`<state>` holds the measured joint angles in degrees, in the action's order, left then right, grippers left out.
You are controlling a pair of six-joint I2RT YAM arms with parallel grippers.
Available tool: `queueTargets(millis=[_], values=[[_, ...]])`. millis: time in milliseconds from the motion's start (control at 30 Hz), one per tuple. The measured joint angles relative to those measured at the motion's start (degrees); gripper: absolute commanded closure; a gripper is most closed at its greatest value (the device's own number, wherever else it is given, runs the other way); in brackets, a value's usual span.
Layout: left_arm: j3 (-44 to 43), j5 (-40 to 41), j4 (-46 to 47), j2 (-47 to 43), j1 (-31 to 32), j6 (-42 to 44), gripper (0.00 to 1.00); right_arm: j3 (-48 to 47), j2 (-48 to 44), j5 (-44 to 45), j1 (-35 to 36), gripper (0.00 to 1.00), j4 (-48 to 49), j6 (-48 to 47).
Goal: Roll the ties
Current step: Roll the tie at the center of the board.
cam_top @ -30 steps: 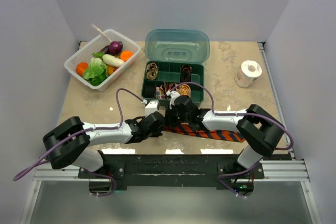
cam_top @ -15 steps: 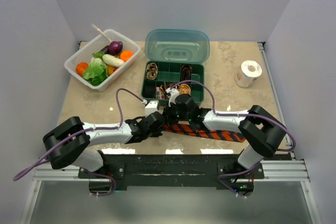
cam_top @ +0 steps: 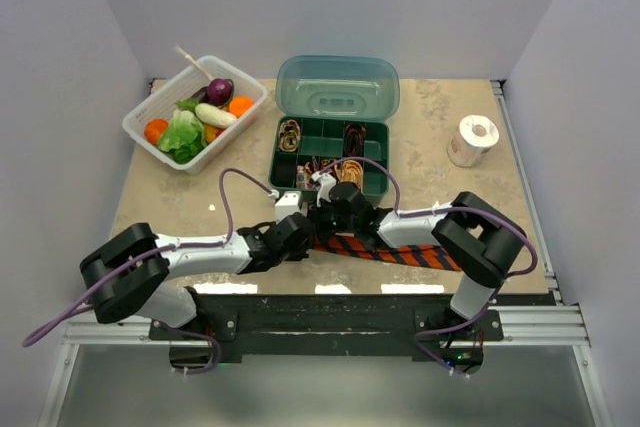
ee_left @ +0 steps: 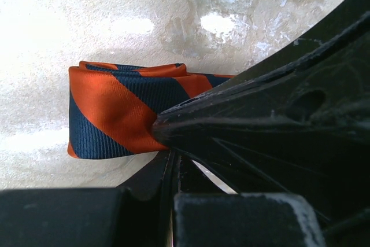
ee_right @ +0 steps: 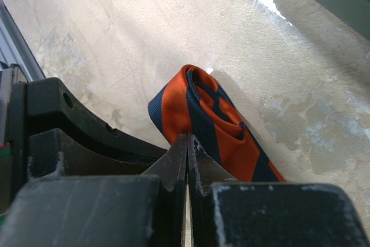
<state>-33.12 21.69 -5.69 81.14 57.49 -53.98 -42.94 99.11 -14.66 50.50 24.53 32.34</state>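
Left wrist view: left pincer (ee_left: pixel 159 132) pinches the orange-navy striped tie (ee_left: pixel 110 114).

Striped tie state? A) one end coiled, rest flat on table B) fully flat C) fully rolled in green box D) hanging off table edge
A: the orange-navy tie is coiled at one end in the right wrist view, its remainder flat on the table.
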Motion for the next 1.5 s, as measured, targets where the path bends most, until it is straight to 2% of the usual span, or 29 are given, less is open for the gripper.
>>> queueTargets(millis=[167,267,300,367,400,500,700,867,1033,1267,1367,1500], values=[[0.00,0.00,-1.79,-1.86,0.00,-0.02,0.90,-0.24,0.39,0.02,0.00,1.00,0.04,-0.07],[0.00,-0.17,-3.54,-4.09,0.02,0.04,0.78,-0.83,1.05,0.04,0.00,1.00,0.28,-0.22],[0.02,-0.31,-4.28,-5.49,0.00,0.04,0.67,-0.96,1.20,0.04,0.00,1.00,0.35,-0.26],[0.02,-0.35,-5.31,-8.46,0.00,0.37,0.56,-1.20,1.53,0.04,0.00,1.00,0.37,-0.31],[0.04,-0.33,-5.92,-10.19,0.00,0.42,0.46,-1.25,1.55,0.04,0.00,1.00,0.39,-0.35],[0.17,-0.37,-7.85,-15.15,-0.15,0.74,0.36,-1.36,1.55,0.13,-0.09,1.00,0.35,-0.48],[0.20,-0.76,-8.57,-20.92,-5.66,1.70,0.30,-1.46,1.55,0.11,-0.09,1.00,0.11,-0.55],[1.64,-5.11,-6.05,-20.81,-14.34,4.15,0.29,-1.62,1.55,0.04,-0.09,1.00,-0.13,-0.52],[8.22,-12.92,2.67,-19.71,-22.45,5.79,0.29,-1.75,1.55,-0.09,-0.09,1.00,-0.39,-0.50],[18.10,-26.64,20.55,-15.17,-31.10,6.58,0.35,-1.81,1.55,-0.35,-0.11,1.00,-0.55,-0.48],[22.03,-31.78,30.01,-13.51,-33.18,6.10,0.39,-1.81,1.55,-0.37,-0.11,1.00,-0.61,-0.48],[25.09,-37.11,38.12,-11.02,-33.40,5.09,0.41,-1.81,1.55,-0.37,-0.11,1.00,-0.68,-0.46]])
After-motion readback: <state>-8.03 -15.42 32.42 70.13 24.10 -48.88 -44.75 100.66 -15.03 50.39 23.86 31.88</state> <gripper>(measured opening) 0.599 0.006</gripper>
